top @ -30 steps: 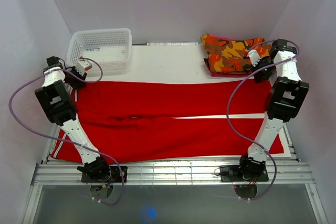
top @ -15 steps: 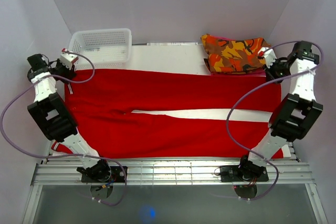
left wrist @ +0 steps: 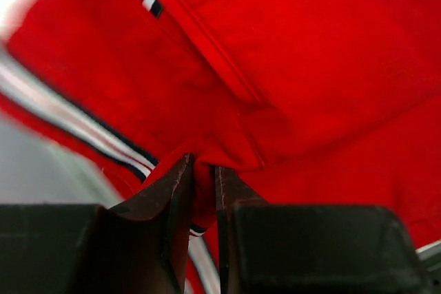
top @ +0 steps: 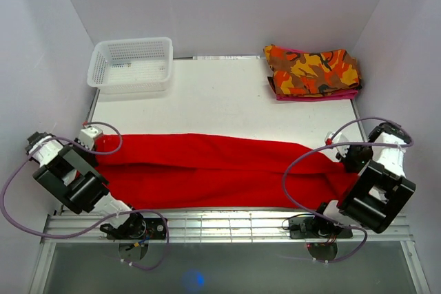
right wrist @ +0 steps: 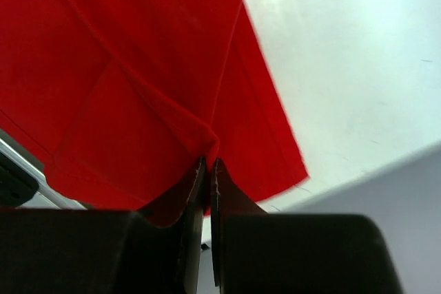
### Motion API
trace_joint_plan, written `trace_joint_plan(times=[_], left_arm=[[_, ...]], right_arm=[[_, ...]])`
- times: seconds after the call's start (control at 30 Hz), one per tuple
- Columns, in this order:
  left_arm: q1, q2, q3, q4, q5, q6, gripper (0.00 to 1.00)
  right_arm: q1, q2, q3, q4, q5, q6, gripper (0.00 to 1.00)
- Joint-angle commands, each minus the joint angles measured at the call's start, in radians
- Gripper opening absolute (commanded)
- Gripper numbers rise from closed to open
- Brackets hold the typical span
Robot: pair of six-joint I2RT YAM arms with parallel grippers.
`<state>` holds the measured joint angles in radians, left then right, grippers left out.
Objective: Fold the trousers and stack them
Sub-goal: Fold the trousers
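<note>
The red trousers (top: 207, 163) lie as one long narrow band across the near part of the table, one leg folded over the other. My left gripper (top: 93, 144) is at the band's left end and shut on a bunch of the red cloth (left wrist: 310, 67) near a white-and-dark striped trim (left wrist: 76, 125). My right gripper (top: 342, 156) is at the right end. Its jaws stand almost together on a corner fold of the trousers (right wrist: 138, 67). In the wrist views the pinches sit at my left gripper (left wrist: 203, 177) and my right gripper (right wrist: 209, 170).
A white mesh basket (top: 131, 63) stands at the back left. A folded orange-red-yellow camouflage garment (top: 313, 70) lies at the back right. White table top (top: 220, 105) shows between them and the trousers. A metal rail (top: 220, 225) runs along the near edge, with walls close on both sides.
Both grippers have come from the far edge of the spread trousers toward the near edge, carrying the cloth with them. The far leg now lies over the near one.
</note>
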<state>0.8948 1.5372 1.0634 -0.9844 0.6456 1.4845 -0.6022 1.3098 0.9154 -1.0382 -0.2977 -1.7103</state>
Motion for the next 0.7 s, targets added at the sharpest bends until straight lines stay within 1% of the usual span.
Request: trace_joint_plan(times=[0.0, 0.03, 0.07, 0.1, 0.13, 0.2, 0.3, 0.37, 0.4, 0.43, 0.53, 0.57, 0.63, 0.67], left_arm=[[0.004, 0.056, -0.071, -0.022, -0.17, 0.063, 0.0], [-0.002, 0.079, -0.074, -0.004, -0.193, -0.007, 0.0], [-0.01, 0.127, -0.077, 0.065, -0.21, -0.062, 0.0], [-0.017, 0.155, -0.074, 0.093, -0.23, -0.105, 0.0], [-0.031, 0.182, -0.068, 0.111, -0.245, -0.183, 0.0], [-0.043, 0.251, -0.04, 0.164, -0.251, -0.268, 0.0], [-0.105, 0.305, -0.02, 0.234, -0.264, -0.409, 0.0], [-0.178, 0.313, -0.014, 0.312, -0.271, -0.466, 0.0], [-0.207, 0.317, -0.008, 0.34, -0.293, -0.53, 0.0], [-0.261, 0.34, 0.022, 0.361, -0.305, -0.565, 0.0], [-0.325, 0.426, 0.12, 0.372, -0.319, -0.683, 0.0], [-0.333, 0.448, 0.2, 0.366, -0.317, -0.711, 0.0], [-0.339, 0.483, 0.288, 0.339, -0.279, -0.766, 0.0], [-0.339, 0.51, 0.373, 0.31, -0.267, -0.78, 0.0]], right_arm=[[-0.002, 0.048, -0.065, 0.118, 0.097, -0.035, 0.08], [0.001, 0.066, -0.073, 0.166, 0.107, 0.009, 0.08], [0.01, 0.112, -0.079, 0.188, 0.124, 0.032, 0.08], [0.013, 0.14, -0.076, 0.205, 0.158, 0.053, 0.08], [0.016, 0.163, -0.07, 0.219, 0.169, 0.101, 0.08], [0.028, 0.235, -0.031, 0.254, 0.184, 0.152, 0.08], [0.065, 0.313, 0.034, 0.274, 0.178, 0.25, 0.08], [0.091, 0.362, 0.118, 0.276, 0.167, 0.297, 0.08], [0.122, 0.379, 0.146, 0.276, 0.16, 0.339, 0.08], [0.137, 0.393, 0.199, 0.276, 0.158, 0.356, 0.08], [0.185, 0.442, 0.281, 0.277, 0.151, 0.414, 0.08], [0.193, 0.465, 0.342, 0.273, 0.149, 0.426, 0.08], [0.203, 0.485, 0.407, 0.245, 0.14, 0.446, 0.08], [0.202, 0.5, 0.468, 0.231, 0.135, 0.448, 0.08]])
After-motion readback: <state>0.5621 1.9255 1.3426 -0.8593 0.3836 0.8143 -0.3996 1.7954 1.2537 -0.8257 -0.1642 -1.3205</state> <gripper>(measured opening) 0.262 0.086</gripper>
